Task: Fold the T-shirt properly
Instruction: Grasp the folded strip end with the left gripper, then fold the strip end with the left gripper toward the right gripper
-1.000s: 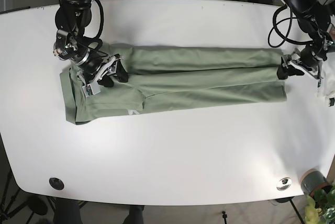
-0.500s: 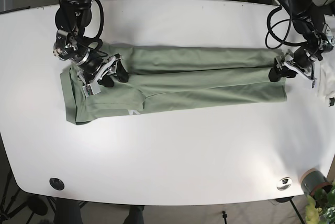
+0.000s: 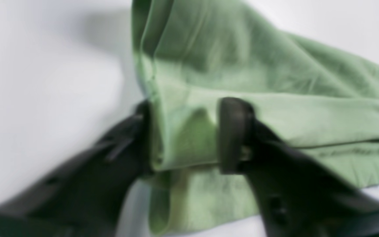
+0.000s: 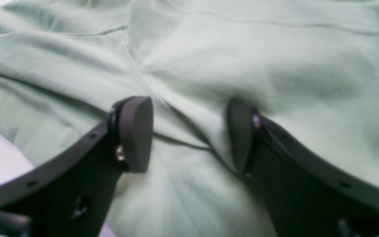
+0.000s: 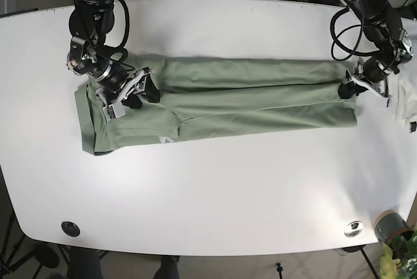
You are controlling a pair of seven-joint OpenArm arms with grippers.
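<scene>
The green T-shirt (image 5: 247, 96) lies folded into a long band across the white table (image 5: 215, 181). My left gripper (image 5: 348, 89) is at the band's right end. In the left wrist view its jaws (image 3: 186, 135) stand apart with a bunched fold of the shirt (image 3: 275, 85) between them; that view is blurred. My right gripper (image 5: 143, 95) is on the shirt's left part, near the sleeve. In the right wrist view it (image 4: 189, 131) is open, with both fingertips resting on the cloth (image 4: 242, 49) and a seam running between them.
A white cloth (image 5: 407, 106) lies at the table's right edge, just beyond my left gripper. A metal disc (image 5: 354, 228) and a grey cup (image 5: 389, 225) are at the front right corner. A black round fitting (image 5: 70, 228) is at the front left.
My left gripper has moved a little to the left, from just off the shirt's right end onto its edge. The right arm and the shirt have not visibly moved.
</scene>
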